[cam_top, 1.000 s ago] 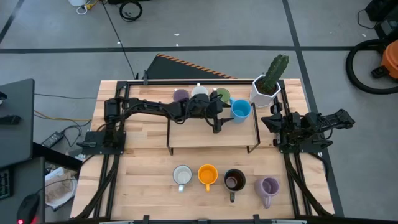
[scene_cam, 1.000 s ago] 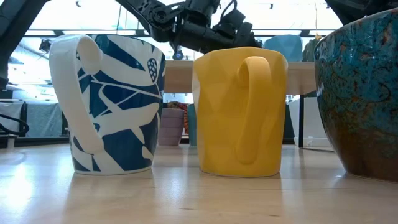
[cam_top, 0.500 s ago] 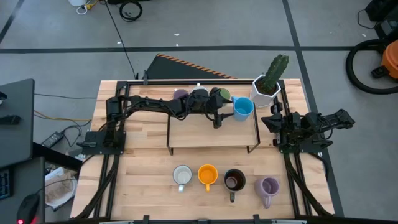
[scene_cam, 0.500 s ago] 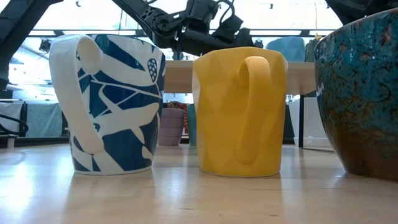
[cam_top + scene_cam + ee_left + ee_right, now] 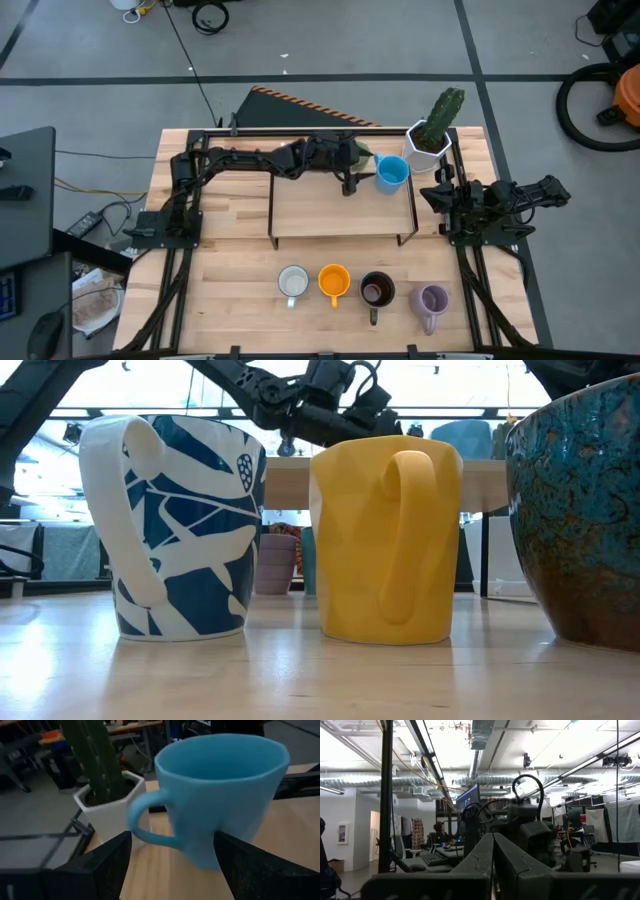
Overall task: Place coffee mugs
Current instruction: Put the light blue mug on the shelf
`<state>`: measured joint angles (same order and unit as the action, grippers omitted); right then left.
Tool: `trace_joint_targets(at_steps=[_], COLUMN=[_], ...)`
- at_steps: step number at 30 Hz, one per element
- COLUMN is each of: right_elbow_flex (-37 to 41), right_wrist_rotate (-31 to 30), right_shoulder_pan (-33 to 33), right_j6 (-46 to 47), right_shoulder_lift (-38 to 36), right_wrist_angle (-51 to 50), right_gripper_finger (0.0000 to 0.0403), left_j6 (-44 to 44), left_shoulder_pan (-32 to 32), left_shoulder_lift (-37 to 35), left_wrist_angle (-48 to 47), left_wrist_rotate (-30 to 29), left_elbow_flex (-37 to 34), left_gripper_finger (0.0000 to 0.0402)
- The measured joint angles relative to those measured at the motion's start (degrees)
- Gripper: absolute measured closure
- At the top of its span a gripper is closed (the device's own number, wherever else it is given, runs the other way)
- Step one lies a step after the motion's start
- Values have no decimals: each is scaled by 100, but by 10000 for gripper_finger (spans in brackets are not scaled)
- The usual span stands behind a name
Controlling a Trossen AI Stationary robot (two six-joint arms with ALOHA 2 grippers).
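left gripper [image 5: 170, 865] spread wide, fingers either side of the blue mug [image 5: 222, 795] but apart from it, mug upright on the shelf [image 5: 340, 210] just ahead. right gripper [image 5: 493, 870] pressed shut, parked well off.

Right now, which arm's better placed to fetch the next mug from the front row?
Left, probably. Left gripper is open beside the blue mug on the shelf, apart from it. Right gripper is shut, parked at the table's right edge. Neither is near the front-row mugs.
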<state>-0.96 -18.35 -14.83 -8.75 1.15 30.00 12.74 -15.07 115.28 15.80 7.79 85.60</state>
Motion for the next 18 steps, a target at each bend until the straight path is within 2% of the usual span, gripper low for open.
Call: trace_joint_targets(at_steps=[3, 12, 18], right_elbow_flex=[1, 1, -1], right_wrist_rotate=[0, 0, 0], right_shoulder_pan=[0, 0, 2], right_j6=[0, 0, 2], right_shoulder_lift=[0, 0, 2], right_wrist_angle=[-2, -2, -2], right_gripper_finger=[385, 385, 385], left_j6=[176, 827, 866], left_shoulder_pan=[-15, -31, -82], left_shoulder_lift=[-4, -4, 134], left_wrist_angle=[43, 141, 454], left_wrist_rotate=[-70, -885, -910], left_elbow_flex=[130, 149, 147], left_gripper_finger=[114, 114, 114])
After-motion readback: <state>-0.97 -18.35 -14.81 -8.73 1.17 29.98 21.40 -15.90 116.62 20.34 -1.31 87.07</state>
